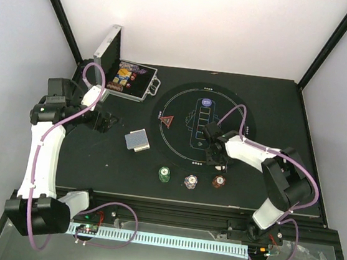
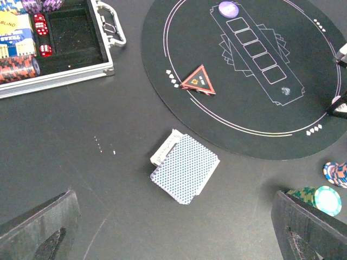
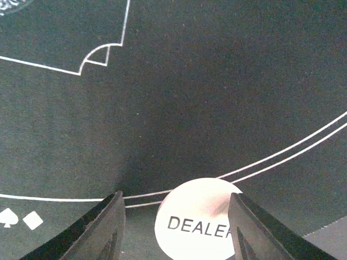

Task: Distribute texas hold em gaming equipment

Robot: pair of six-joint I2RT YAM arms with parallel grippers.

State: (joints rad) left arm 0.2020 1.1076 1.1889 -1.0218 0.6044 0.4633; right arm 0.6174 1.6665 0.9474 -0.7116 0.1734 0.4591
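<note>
Our right gripper (image 3: 174, 205) hangs with jaws apart, and the white dealer button (image 3: 198, 216) lies loose between them on the round mat (image 3: 162, 108). Our left gripper (image 2: 173, 222) is wide, holding nothing, above the cards (image 2: 185, 168). We think this step is putting the button down. Next we lift straight up and do not bump it. The silver case (image 2: 59, 76) holds red dice (image 2: 39, 24) and chips (image 2: 16, 67).

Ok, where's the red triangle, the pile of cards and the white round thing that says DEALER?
red triangle (image 2: 198, 81), left wrist view, on the middle of its face.
pile of cards (image 2: 185, 169), left wrist view, on the patterned back of the top card.
DEALER button (image 3: 198, 208), right wrist view, on its white face above the word.
</note>
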